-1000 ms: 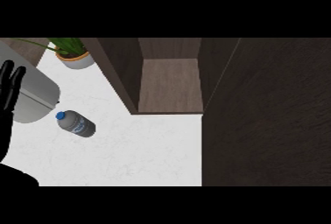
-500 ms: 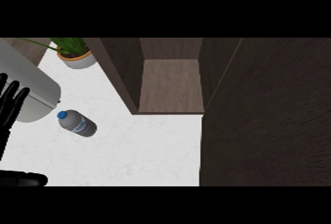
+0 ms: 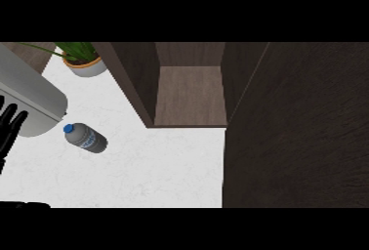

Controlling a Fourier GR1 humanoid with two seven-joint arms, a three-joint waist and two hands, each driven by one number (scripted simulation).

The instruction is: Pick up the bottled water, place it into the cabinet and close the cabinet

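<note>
Upright bottled water (image 3: pixel 85 138), beside straight fingers (image 3: pixel 12 126), apart

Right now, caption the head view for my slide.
Bottled water stands on the white counter near the open left hand, open cabinet ahead.

White counter (image 3: pixel 158 171), bottled water (image 3: pixel 85 138) standing upright, potted plant (image 3: pixel 85 62), open cabinet (image 3: pixel 189 97)

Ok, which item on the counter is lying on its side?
None; the bottled water, blue cap up, and the potted plant stand upright.
</note>
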